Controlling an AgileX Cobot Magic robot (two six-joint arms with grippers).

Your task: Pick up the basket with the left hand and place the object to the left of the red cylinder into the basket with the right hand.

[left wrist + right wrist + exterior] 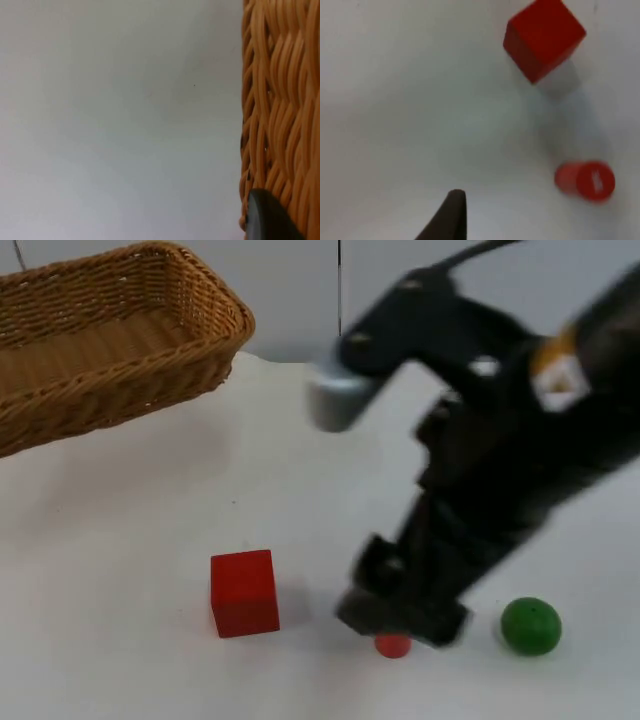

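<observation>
The woven wicker basket (110,340) hangs tilted above the table's far left. In the left wrist view its wall (280,110) runs right alongside my left gripper's black fingertip (267,217), which grips it. A red cube (244,592) sits on the table near the front, and it is seen again as the red cube (543,37) in the right wrist view. To its right stands a small red cylinder (393,645), also the red cylinder (587,181). My right gripper (400,622) hovers low just over the cylinder, blurred by motion.
A green ball (530,626) lies to the right of the cylinder. The right arm (500,460) stretches across the table's right half. The white table (150,500) ends at the grey wall behind the basket.
</observation>
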